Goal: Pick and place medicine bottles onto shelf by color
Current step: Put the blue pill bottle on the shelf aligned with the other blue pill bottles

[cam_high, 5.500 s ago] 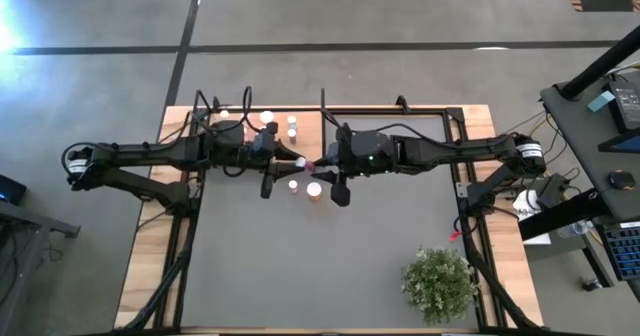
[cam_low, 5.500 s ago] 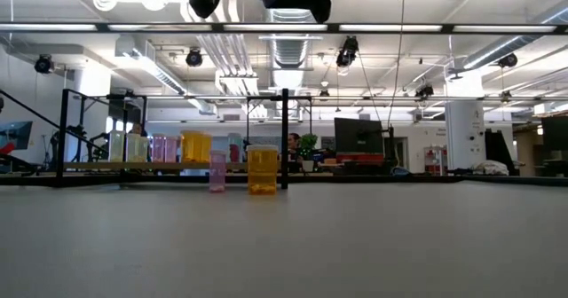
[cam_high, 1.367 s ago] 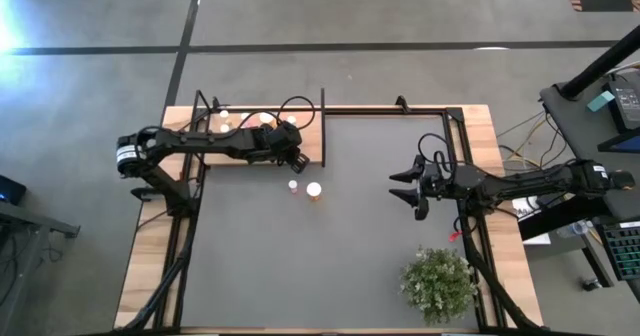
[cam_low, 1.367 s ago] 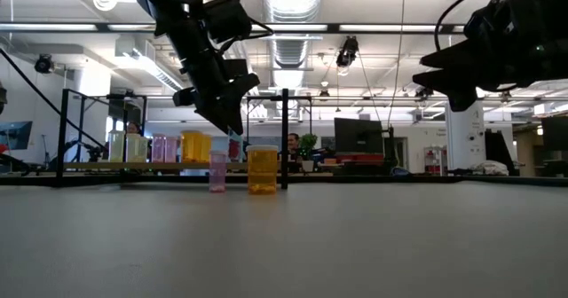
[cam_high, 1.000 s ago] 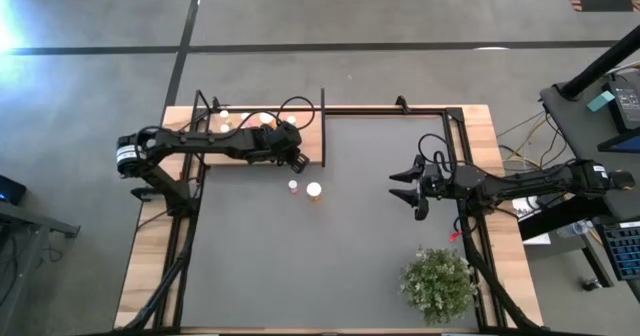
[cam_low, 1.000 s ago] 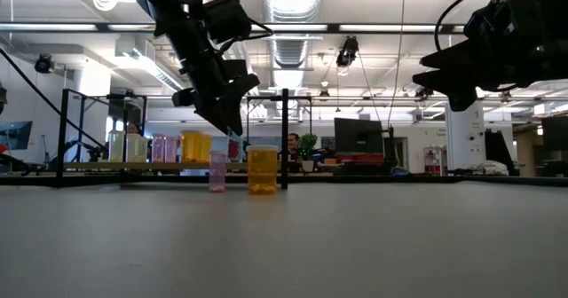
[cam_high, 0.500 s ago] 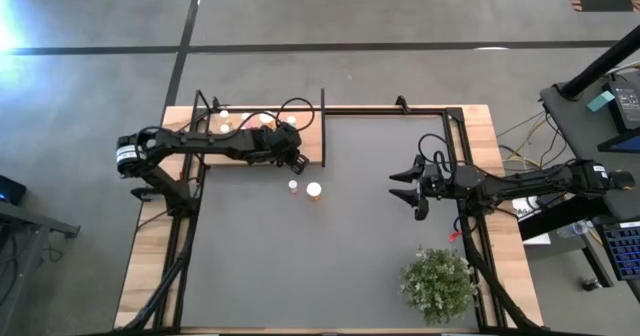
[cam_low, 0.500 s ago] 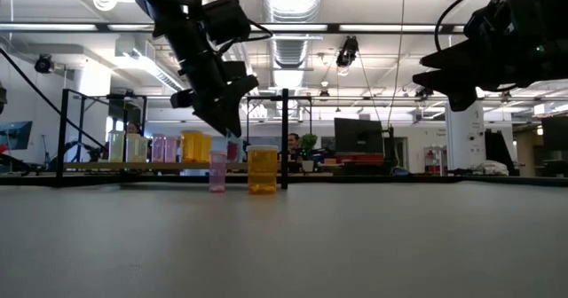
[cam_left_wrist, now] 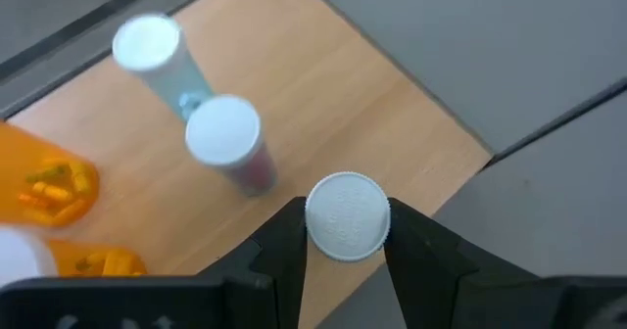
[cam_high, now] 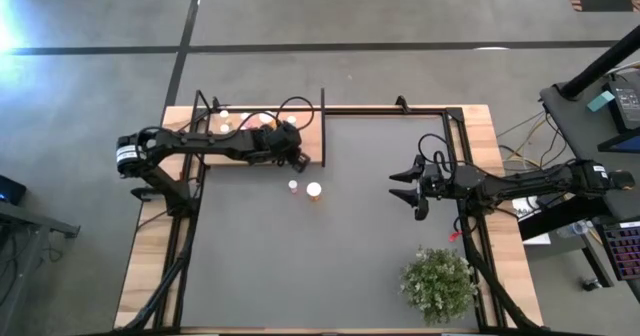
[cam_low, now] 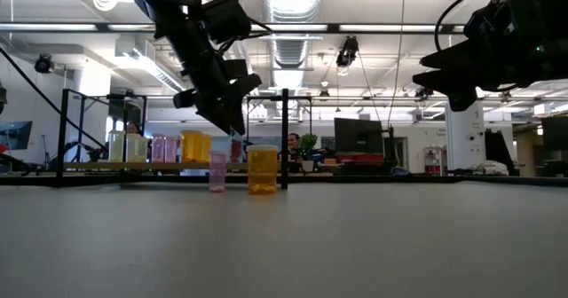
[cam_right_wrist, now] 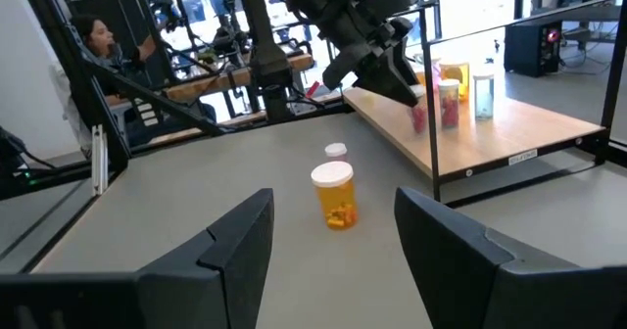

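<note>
Left arm: stretched across the wooden shelf point(cam_high: 240, 161), its pincer point(cam_left_wrist: 348, 239) pointing down over the shelf's corner nearest the worktop's point(cam_high: 350, 246) middle. Fingers point(cam_left_wrist: 286, 246) clamped on the white cap of a small pink bottle point(cam_left_wrist: 348, 216), held just above the board.

Shelf stock: a pink bottle point(cam_left_wrist: 230, 145), a clear bottle point(cam_left_wrist: 157, 57) and orange bottles point(cam_left_wrist: 44, 184), all upright with white caps.

Worktop, beside the shelf: a small pink bottle point(cam_high: 293, 187) and a wider orange bottle point(cam_high: 314, 191), standing close together.

Right arm: folded low at the worktop's right side, pincer point(cam_high: 404, 188) apart, holding nothing, facing the two loose bottles.

Plant point(cam_high: 438, 284): near front right corner.
</note>
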